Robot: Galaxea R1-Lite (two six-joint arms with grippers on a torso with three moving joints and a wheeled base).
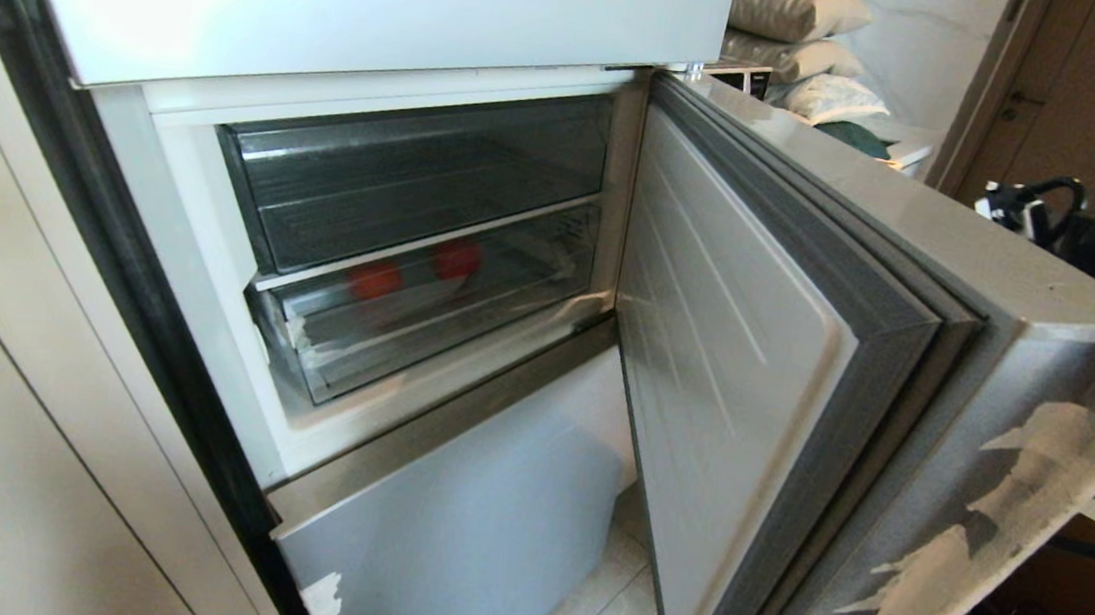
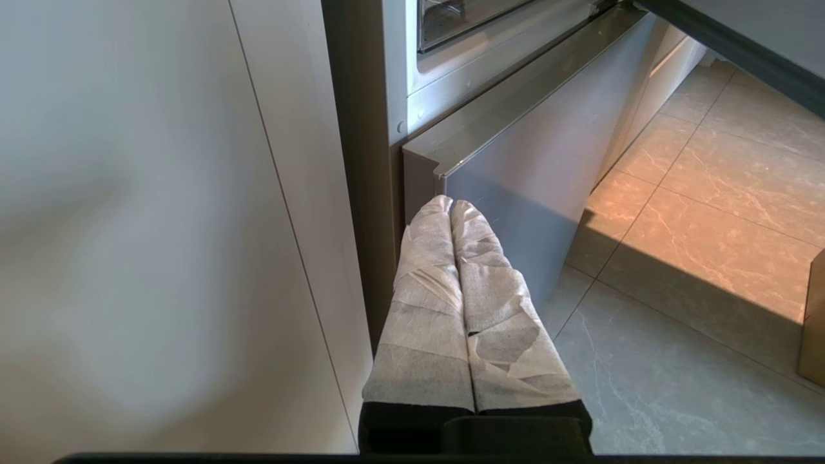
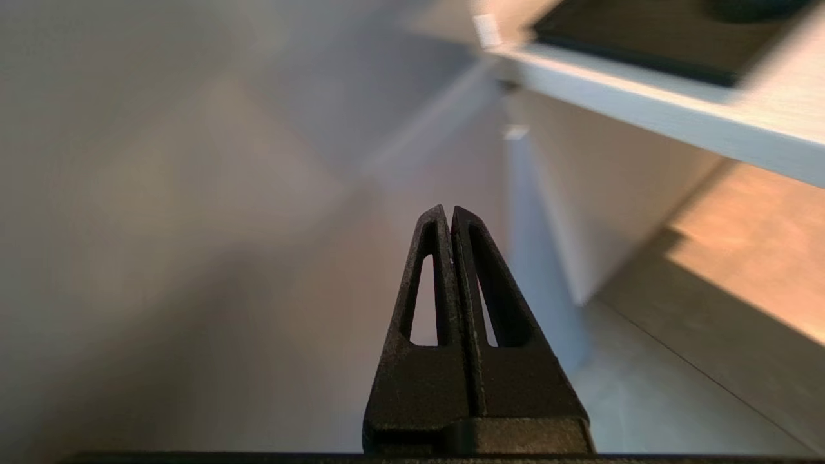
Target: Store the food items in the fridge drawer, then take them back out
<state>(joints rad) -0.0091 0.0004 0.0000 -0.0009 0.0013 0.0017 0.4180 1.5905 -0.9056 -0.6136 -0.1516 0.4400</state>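
The transparent plastic fridge drawer (image 1: 427, 311), the lower of two stacked bins, is pushed in. Behind its clear ribbed front two round red food items show only as blurred spots: an orange-red fruit (image 1: 376, 280) to the left and a redder apple (image 1: 457, 259) just beside it; their stems and skins cannot be made out. Above sits the upper clear bin (image 1: 419, 180), below the pale-blue glossy bottom panel (image 1: 456, 530). The grey fridge door (image 1: 753, 367) stands open on the right, with torn pale tape on its edge. The left pincer (image 2: 451, 209), wrapped in white cloth tape, is closed and holds nothing, near the panel corner. The black right pincer (image 3: 449, 216) is closed and empty too, in blurred surroundings.
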